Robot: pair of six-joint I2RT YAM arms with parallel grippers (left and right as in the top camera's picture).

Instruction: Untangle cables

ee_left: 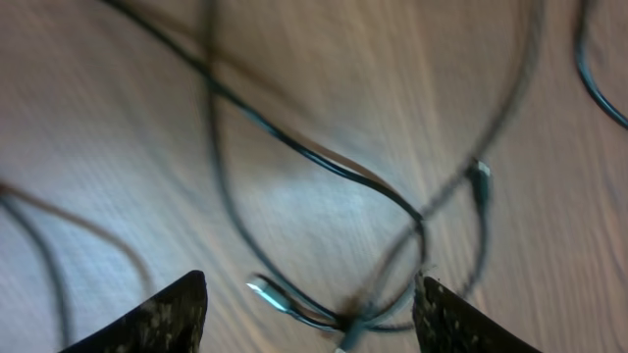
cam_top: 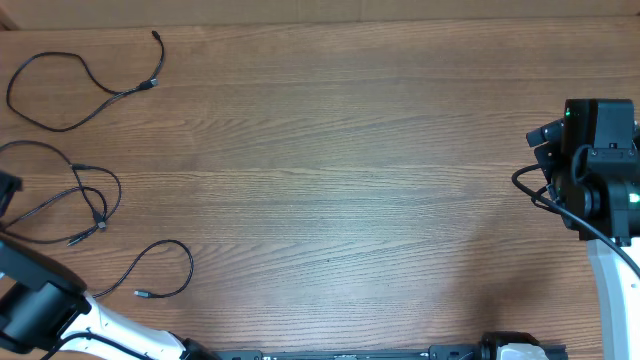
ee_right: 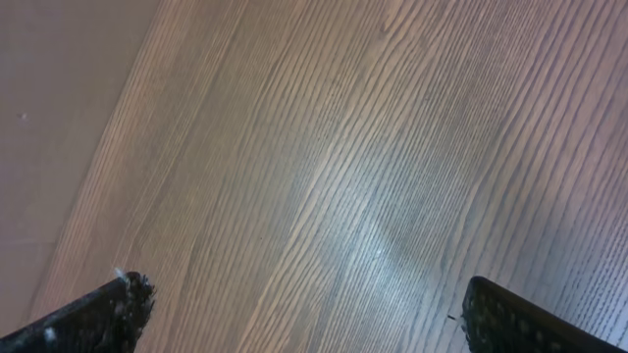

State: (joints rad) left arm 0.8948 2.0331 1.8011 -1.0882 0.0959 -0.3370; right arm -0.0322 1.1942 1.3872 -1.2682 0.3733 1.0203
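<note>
Left gripper: fingers apart, clamped on nothing, hovering low at the table's 9 o'clock edge over the middle cable.
Cables: all three lie on the table's left side, with none held.
Middle cable: at 9 o'clock, its loops cross over themselves; in the wrist view the crossing sits between the fingertips, with a plug just beside it.
Top cable: at 10 o'clock, a loose loop apart from the others.
Lower cable: at 8 o'clock, a loose loop near the left arm.
Right gripper: fingers wide apart over bare wood at 3 o'clock, well apart from every cable.
Risk: closing on the crossing would likely pinch two strands together, and a pull would then tighten the loop.
Risk: a sweep of the left arm could drag the lower cable back onto the middle one.
</note>
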